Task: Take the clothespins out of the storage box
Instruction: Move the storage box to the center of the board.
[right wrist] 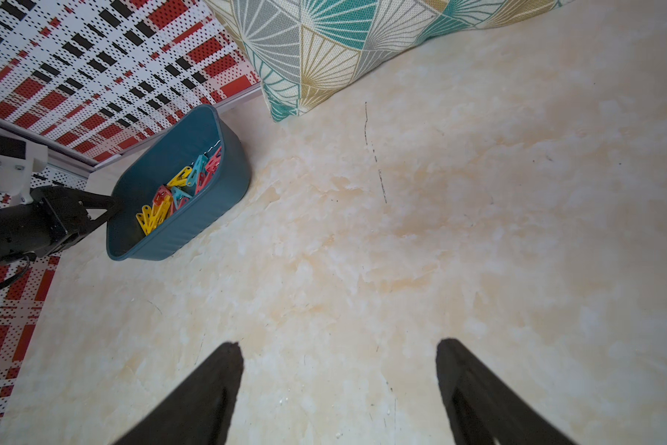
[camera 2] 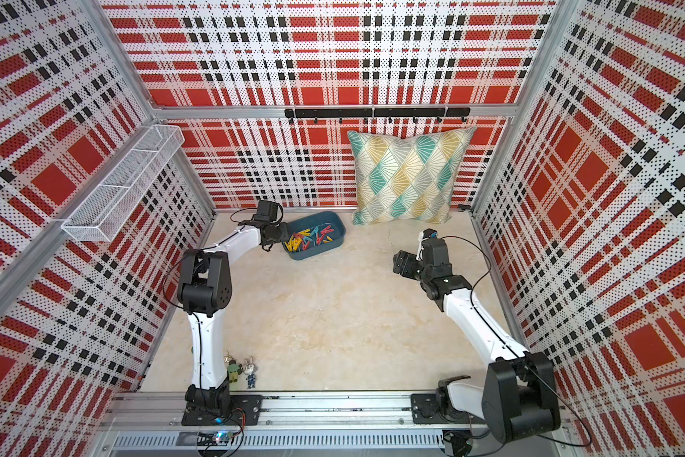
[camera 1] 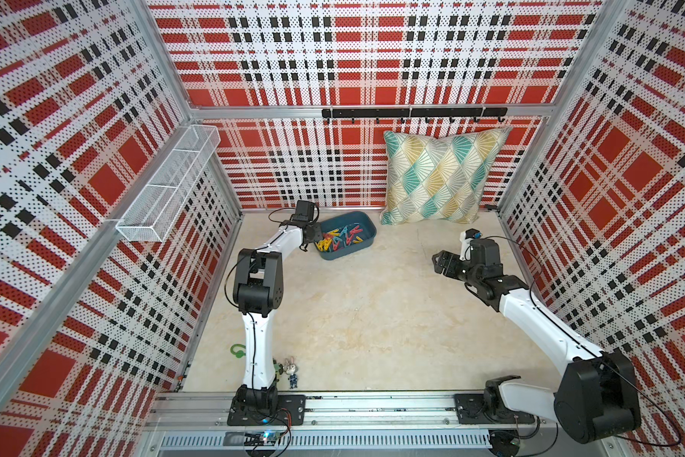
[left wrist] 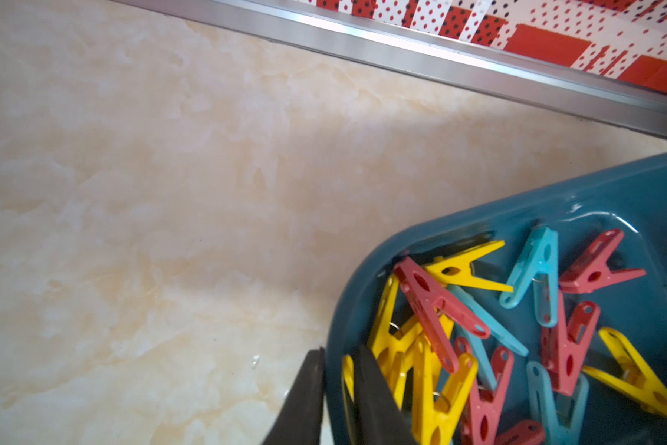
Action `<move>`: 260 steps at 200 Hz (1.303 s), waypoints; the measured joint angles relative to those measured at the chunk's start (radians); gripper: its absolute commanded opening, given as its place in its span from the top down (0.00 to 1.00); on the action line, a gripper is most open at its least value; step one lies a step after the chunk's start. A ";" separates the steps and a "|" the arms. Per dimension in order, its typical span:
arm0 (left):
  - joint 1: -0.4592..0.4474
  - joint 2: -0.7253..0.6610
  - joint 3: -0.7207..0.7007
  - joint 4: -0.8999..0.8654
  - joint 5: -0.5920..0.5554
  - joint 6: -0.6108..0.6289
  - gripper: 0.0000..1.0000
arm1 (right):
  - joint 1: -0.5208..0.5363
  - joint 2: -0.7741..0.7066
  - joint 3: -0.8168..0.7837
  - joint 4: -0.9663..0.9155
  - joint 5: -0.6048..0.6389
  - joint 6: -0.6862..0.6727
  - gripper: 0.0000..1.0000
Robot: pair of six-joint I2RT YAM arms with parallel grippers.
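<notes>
Judging from both top views, the job has barely begun. The marbled worktop point(camera 1: 372, 316) carries no loose peg that I can see. The storage box point(camera 1: 349, 256) sits at its far end, beside the patterned pillow point(camera 1: 440, 178). All the clothespins point(camera 1: 339, 241) in view lie inside it in a yellow, red and blue heap, so all of them remain to be taken out.

The left fingers point(left wrist: 374, 404) are clenched across the box's short wall, one outside and one inside. The grip therefore looks to be on the box itself rather than on a peg. A yellow peg point(left wrist: 348, 379) lies against the inner finger, and I cannot tell whether it is pinched too. The right fingers point(right wrist: 204, 397) are spread wide and empty over bare worktop, well apart from the box.

Only the top views give the whole cell. They show the white wire-mesh basket point(camera 1: 166, 186) mounted off the worktop and the keychain figurines point(camera 1: 291, 370) near the base of the left arm point(camera 1: 256, 356). The right wrist view adds the box's long outer side, with the left fingers meeting its end rim. The left wrist view alone shows the fingers straddling the wall. It also shows single pegs tangled and overlapping, with their springs visible, where the top views give only a coloured patch.
</notes>
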 measured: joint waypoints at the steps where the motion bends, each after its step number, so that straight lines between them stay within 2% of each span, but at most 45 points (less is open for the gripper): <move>1: 0.000 0.000 0.000 0.000 0.000 0.001 0.88 | 0.000 0.000 0.000 0.000 0.000 0.000 0.14; 25: 0.000 0.000 0.000 0.005 0.005 0.003 1.00 | 0.000 -0.006 0.000 -0.002 0.000 0.000 0.15; 85: -0.005 -0.027 -0.051 0.035 0.024 0.011 1.00 | 0.000 -0.014 0.000 -0.003 -0.002 0.000 0.18; 152: -0.078 -0.259 -0.383 0.076 0.072 0.100 1.00 | 0.026 -0.011 0.000 -0.004 -0.006 0.001 0.18; 203: -0.140 -0.468 -0.655 0.114 0.135 0.164 1.00 | 0.095 0.040 0.026 -0.010 0.014 0.004 0.18; 260: -0.174 -0.634 -0.826 0.091 0.197 0.240 1.00 | 0.206 0.122 0.102 -0.035 0.040 0.030 0.20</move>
